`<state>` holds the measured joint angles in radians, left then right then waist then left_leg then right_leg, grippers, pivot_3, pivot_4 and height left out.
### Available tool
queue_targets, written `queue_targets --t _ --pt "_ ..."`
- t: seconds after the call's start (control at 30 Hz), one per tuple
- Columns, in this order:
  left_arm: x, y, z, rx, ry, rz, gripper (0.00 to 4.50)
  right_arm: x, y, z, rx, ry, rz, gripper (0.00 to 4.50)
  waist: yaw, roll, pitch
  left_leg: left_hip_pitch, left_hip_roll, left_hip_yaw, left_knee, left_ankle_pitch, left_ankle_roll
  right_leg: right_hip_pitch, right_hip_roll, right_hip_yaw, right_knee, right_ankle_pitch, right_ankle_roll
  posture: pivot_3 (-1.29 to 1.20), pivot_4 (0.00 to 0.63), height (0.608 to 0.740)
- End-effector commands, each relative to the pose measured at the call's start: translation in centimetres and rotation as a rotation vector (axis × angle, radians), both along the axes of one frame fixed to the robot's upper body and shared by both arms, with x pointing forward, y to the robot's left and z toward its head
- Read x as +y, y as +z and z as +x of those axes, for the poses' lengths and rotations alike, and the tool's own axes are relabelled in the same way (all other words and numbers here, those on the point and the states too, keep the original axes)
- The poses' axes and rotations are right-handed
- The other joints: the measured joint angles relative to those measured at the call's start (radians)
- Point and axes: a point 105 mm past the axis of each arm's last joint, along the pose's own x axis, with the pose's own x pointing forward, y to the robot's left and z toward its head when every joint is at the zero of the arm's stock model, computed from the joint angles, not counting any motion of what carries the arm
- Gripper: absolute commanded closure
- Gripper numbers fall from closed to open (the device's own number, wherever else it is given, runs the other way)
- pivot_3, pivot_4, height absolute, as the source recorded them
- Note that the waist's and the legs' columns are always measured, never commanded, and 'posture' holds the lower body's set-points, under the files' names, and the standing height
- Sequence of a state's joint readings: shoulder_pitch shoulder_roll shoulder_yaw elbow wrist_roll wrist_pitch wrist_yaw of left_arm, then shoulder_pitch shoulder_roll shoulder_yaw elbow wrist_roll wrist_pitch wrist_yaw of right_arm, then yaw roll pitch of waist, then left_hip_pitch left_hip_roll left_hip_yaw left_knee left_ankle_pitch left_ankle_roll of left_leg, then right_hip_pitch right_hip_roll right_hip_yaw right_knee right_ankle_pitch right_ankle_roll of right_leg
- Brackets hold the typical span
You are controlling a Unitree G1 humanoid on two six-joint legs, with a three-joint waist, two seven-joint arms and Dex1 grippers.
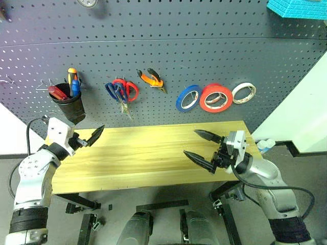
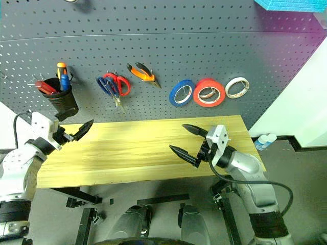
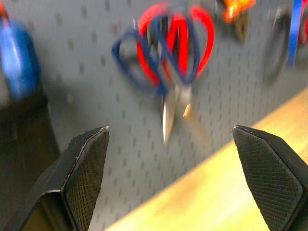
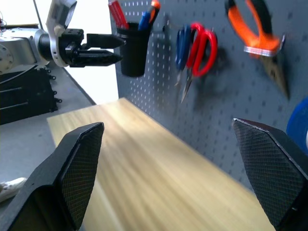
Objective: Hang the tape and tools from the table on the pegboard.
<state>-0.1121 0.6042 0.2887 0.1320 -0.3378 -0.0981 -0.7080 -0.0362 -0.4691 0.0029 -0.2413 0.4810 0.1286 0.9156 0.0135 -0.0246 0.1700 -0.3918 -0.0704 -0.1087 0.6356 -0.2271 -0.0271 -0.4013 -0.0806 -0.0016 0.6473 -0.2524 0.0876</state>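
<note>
The dark grey pegboard (image 1: 179, 51) carries the orange-red tape (image 1: 216, 97), the orange-and-black pliers (image 1: 151, 78) and the blue-handled scissors (image 1: 113, 93) on hooks. A red-handled screwdriver (image 1: 57, 92) stands in a black cup (image 1: 69, 107) hung at the left. The yellow wood table (image 1: 148, 153) lies bare below. My left gripper (image 1: 96, 135) hovers open over the table's left end, pointing toward the scissors (image 3: 144, 67). My right gripper (image 1: 190, 142) is open and empty above the table's right half, pointing left along the board.
Red-handled scissors (image 1: 130, 89) hang against the blue pair. A blue roll (image 1: 188, 98) and a white roll (image 1: 244, 93) flank the orange-red tape. A cyan object (image 1: 299, 7) sits at the top right. A small bottle (image 1: 264, 146) stands past the table's right end.
</note>
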Motion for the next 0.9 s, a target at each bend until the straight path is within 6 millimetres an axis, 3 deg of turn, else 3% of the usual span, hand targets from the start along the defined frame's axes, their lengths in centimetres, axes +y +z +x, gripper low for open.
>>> queue_targets --t 0.03,0.33,0.53,0.9 --pt "0.5 -0.8 -0.9 -0.013 0.024 0.035 0.24 -2.0 -0.6 -0.9 -0.017 -0.069 -0.026 0.0 0.001 0.002 -0.003 0.0 0.0 0.0 0.0 0.0 0.0 0.0 0.0 0.0 0.0 0.0 0.0 0.03 0.099 0.74" --pt "-0.2 -4.3 -2.6 0.063 -0.001 0.095 0.24 -5.1 -3.1 -1.5 0.041 -0.238 -0.045 0.0 0.001 0.006 -0.008 0.001 0.0 0.0 -0.003 0.0 0.0 0.001 -0.001 0.001 -0.003 -0.002 -0.003 0.04 0.106 0.74" --pt "-0.6 -6.4 -3.8 0.134 -0.042 0.14 0.24 -5.7 -3.1 -2.1 0.054 -0.287 -0.058 0.0 0.0 0.007 -0.009 0.001 0.0 0.0 -0.004 0.0 0.0 0.002 -0.002 0.001 -0.003 -0.004 -0.003 0.02 0.11 0.74" --pt "-1.5 -6.8 -3.3 0.136 -0.072 0.132 0.24 -6.9 -3.0 -2.4 0.059 -0.333 -0.072 0.0 0.0 0.008 -0.009 0.001 0.0 0.0 -0.004 0.0 0.0 0.002 -0.002 0.002 -0.004 -0.006 -0.004 0.0 0.1 0.74"
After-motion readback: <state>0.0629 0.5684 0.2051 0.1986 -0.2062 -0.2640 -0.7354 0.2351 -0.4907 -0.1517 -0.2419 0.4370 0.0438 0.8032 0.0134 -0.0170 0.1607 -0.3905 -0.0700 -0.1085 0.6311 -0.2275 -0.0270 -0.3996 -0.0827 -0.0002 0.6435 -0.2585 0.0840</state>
